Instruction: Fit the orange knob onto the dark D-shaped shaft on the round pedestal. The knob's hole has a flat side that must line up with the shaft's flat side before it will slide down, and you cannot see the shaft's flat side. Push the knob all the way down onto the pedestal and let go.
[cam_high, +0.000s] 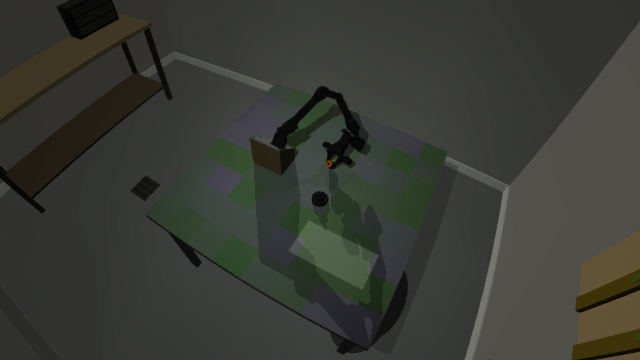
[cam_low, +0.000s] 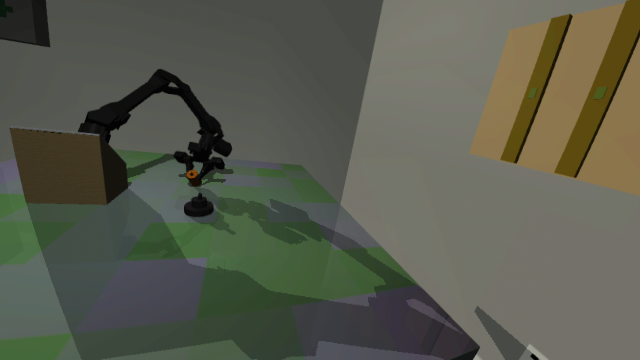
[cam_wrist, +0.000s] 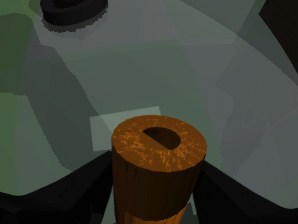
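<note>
The orange knob (cam_high: 328, 164) (cam_low: 194, 180) (cam_wrist: 155, 192) is held in my gripper (cam_high: 330, 162) (cam_low: 194, 179). In the wrist view the black fingers press on its two sides, and its end face with a dark D-shaped hole shows; the flat side of the hole faces the lower left. The knob is tilted, in the air, behind the pedestal in the top view and above it in the exterior view. The dark round pedestal (cam_high: 320, 199) (cam_low: 198, 208) (cam_wrist: 75, 14) stands on the table with its short shaft (cam_low: 200, 196) upright and bare. The shaft's flat side cannot be seen.
A brown box-like block (cam_high: 266, 156) (cam_low: 60, 167) stands beside the arm's base. The table (cam_high: 235, 252) (cam_low: 260, 272) has a green, grey and purple patchwork top with shadows across it. A pale rectangle (cam_high: 332, 255) shows on it in front of the pedestal in the top view.
</note>
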